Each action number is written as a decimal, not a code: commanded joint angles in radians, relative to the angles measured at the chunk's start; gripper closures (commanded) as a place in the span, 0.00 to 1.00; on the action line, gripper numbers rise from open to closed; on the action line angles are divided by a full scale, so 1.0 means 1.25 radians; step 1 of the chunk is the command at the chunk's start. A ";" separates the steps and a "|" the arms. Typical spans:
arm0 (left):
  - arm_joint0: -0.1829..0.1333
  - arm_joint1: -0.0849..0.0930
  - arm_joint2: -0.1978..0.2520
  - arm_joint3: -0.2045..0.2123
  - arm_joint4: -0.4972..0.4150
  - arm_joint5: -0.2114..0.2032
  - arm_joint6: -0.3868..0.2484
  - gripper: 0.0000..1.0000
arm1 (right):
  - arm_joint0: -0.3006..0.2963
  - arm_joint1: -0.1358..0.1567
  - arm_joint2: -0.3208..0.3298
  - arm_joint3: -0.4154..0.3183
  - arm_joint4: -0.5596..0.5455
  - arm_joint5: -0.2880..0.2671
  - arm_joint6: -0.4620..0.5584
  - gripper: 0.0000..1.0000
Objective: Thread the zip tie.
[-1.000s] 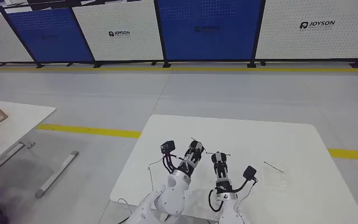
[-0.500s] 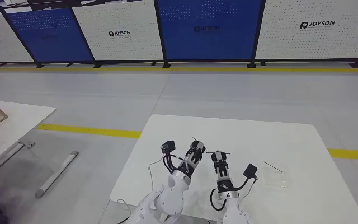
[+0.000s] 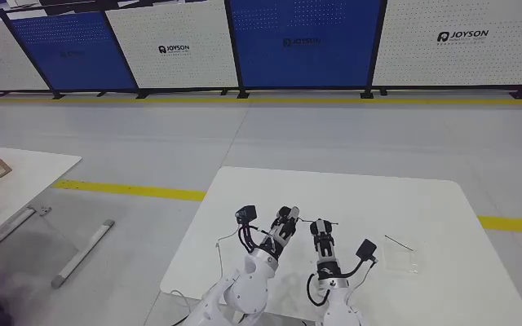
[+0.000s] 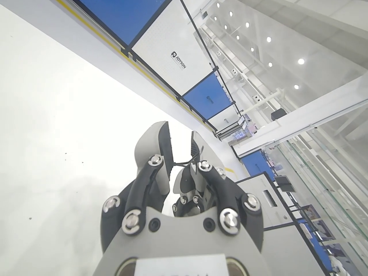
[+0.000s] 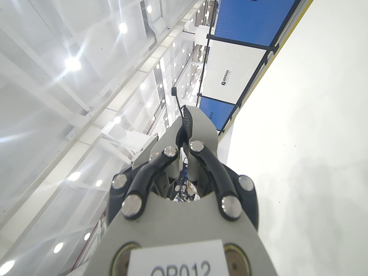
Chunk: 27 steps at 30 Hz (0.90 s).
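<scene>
Pinches the black zip tie (image 5: 178, 103) in the right pincer (image 5: 186, 122); holds the left pincer (image 4: 180, 142) spread apart over the white desk (image 3: 391, 204).

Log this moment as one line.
left gripper: open | right gripper: shut on zip tie, head end sticking out | second tie: on table by clear tray

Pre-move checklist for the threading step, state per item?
1. Right end effector shut on zip tie: ok.
2. Its head protrudes past the grip: ok.
3. Left end effector clamped on black strand: not ok, jaws apart, strand only crosses the gap.
4. Strand lined up with head: cannot tell.
5. Spare tie lies away from both arms: ok.
</scene>
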 commanded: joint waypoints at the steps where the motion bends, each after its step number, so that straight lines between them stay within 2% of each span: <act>1: 0.000 0.000 0.000 0.000 0.001 0.002 -0.002 0.81 | 0.001 0.000 -0.003 0.000 -0.002 0.002 -0.004 1.00; 3: 0.000 0.000 0.000 -0.001 0.002 0.003 -0.003 0.76 | 0.001 -0.001 -0.004 0.001 -0.003 0.003 -0.009 1.00; 7: 0.002 0.000 0.001 -0.002 0.008 0.005 -0.009 0.75 | 0.003 -0.001 -0.007 0.000 -0.006 0.008 -0.018 1.00; 25: 0.004 0.001 0.016 0.003 0.038 0.014 -0.035 0.82 | 0.005 -0.001 -0.008 0.001 0.003 0.008 -0.027 1.00; 27: 0.004 0.001 0.018 0.002 0.040 0.012 -0.038 0.80 | 0.005 -0.001 -0.008 0.002 0.003 0.009 -0.028 1.00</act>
